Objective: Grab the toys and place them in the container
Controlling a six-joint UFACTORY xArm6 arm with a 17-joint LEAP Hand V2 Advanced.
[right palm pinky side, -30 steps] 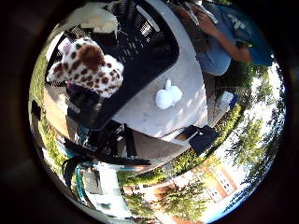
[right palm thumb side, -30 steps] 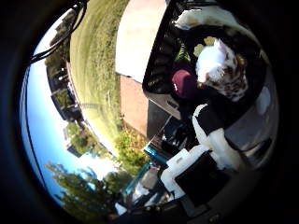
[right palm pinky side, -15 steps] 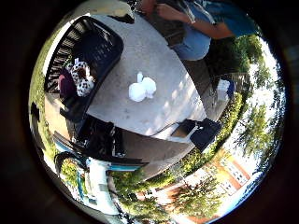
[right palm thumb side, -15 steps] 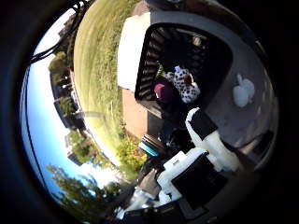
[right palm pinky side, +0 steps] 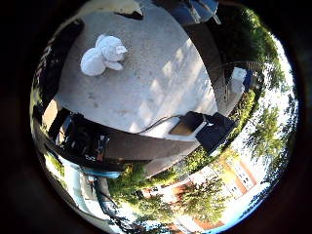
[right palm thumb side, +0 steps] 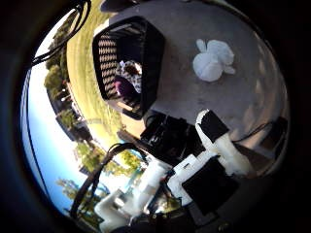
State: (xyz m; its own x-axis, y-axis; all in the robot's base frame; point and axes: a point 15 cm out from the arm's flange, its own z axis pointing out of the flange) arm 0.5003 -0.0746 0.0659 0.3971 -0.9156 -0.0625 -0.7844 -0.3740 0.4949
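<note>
A white plush toy point(right palm pinky side: 102, 54) lies on the grey tabletop point(right palm pinky side: 156, 73); it also shows in the thumb side view point(right palm thumb side: 212, 60). A black slatted basket point(right palm thumb side: 151, 44) stands on the same tabletop, away from the white toy. Inside the basket lie a brown-spotted white plush toy point(right palm thumb side: 129, 76) and a dark maroon toy point(right palm thumb side: 122, 90). My hand point(right palm thumb side: 216, 155) hangs well above the table, its white and black fingers relaxed with nothing between them.
A black box point(right palm pinky side: 216, 130) sits on the ground past the table edge. Dark equipment point(right palm pinky side: 78, 138) stands at the table's near side. A lawn point(right palm thumb side: 80, 68) lies beyond the basket, with trees and buildings around.
The views have pulled up and away from the basket. The spotted toy, close to the palm a second ago, lies in the basket. The white toy has not moved.
</note>
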